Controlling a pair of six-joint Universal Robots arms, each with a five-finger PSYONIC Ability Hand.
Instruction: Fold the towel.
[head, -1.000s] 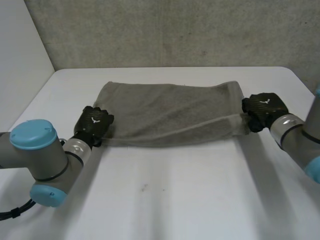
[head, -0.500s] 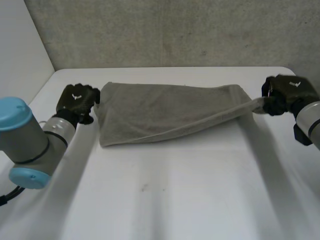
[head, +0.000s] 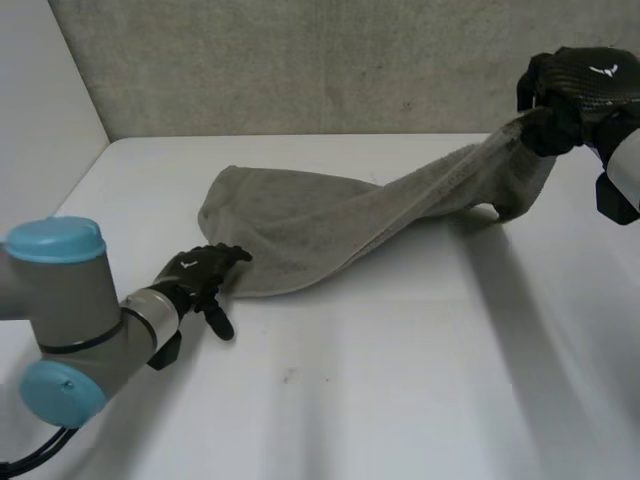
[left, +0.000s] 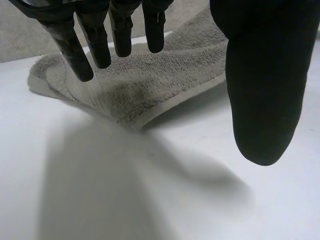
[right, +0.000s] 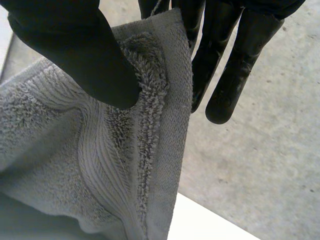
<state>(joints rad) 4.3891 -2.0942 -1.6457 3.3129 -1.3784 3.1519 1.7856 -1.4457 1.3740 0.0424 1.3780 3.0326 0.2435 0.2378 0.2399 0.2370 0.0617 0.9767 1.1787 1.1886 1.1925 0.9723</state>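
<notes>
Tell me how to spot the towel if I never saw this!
Look at the white table by the grey wall. The towel is the cloth stretched across it, one end lying by the left hand, the other lifted up, pinched in the right hand. It is grey and fuzzy, while the hands are black and the table white.

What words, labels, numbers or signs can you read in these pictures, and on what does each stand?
None can be read as text.
On the right hand: a small white mark, no letters.
On the left hand: a similar mark, too small to read.
On the towel: no writing.
</notes>
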